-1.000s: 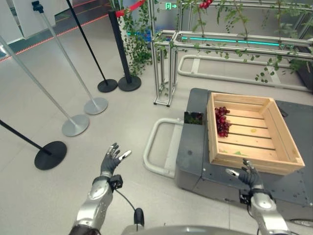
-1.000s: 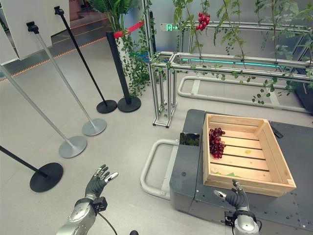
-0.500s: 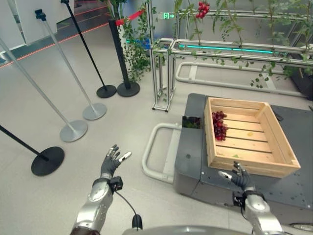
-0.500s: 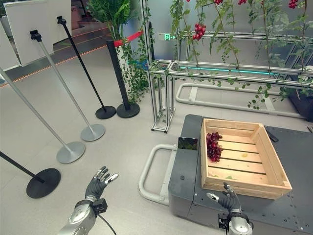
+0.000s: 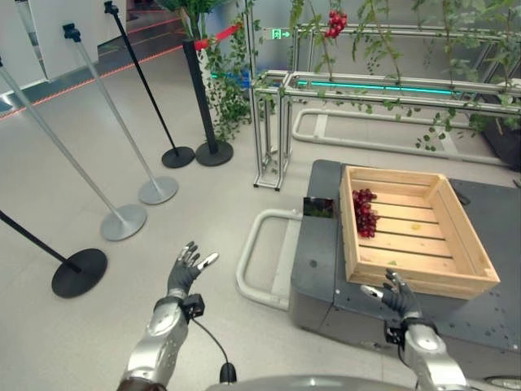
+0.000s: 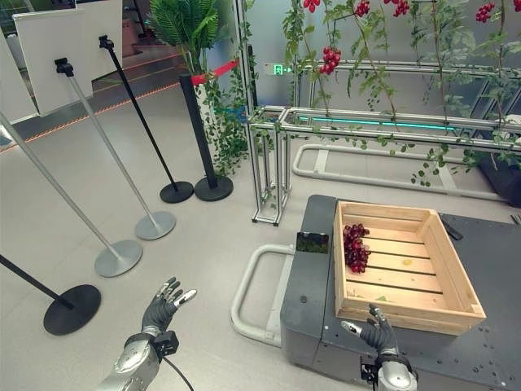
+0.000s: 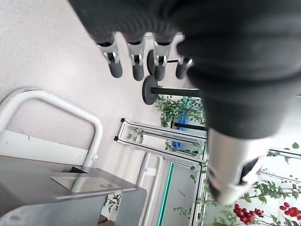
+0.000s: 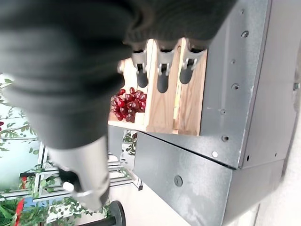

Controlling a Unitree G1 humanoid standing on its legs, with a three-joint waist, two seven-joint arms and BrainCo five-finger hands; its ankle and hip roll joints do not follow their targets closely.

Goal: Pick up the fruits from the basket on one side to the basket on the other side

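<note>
A bunch of dark red grapes [image 5: 364, 213] lies at the left end of a wooden slatted crate [image 5: 464, 283] on a grey cart. More red grapes [image 6: 330, 59] hang on the vines above the metal frame. My right hand [image 5: 396, 295] hovers open over the cart just in front of the crate's near wall, holding nothing. My left hand [image 5: 187, 266] is raised open over the floor, left of the cart, also empty. The right wrist view shows the grapes [image 8: 128, 103] past my straight fingers [image 8: 162, 77].
The grey cart [image 5: 317, 261] has a white tubular handle [image 5: 254, 244] on its left. A metal frame [image 5: 273, 122] with vines stands behind. Several stanchion posts with round bases [image 5: 80, 272] stand on the floor to the left.
The camera has tilted up, showing more of the vines. My right hand has barely moved; the left hand is unmoved.
</note>
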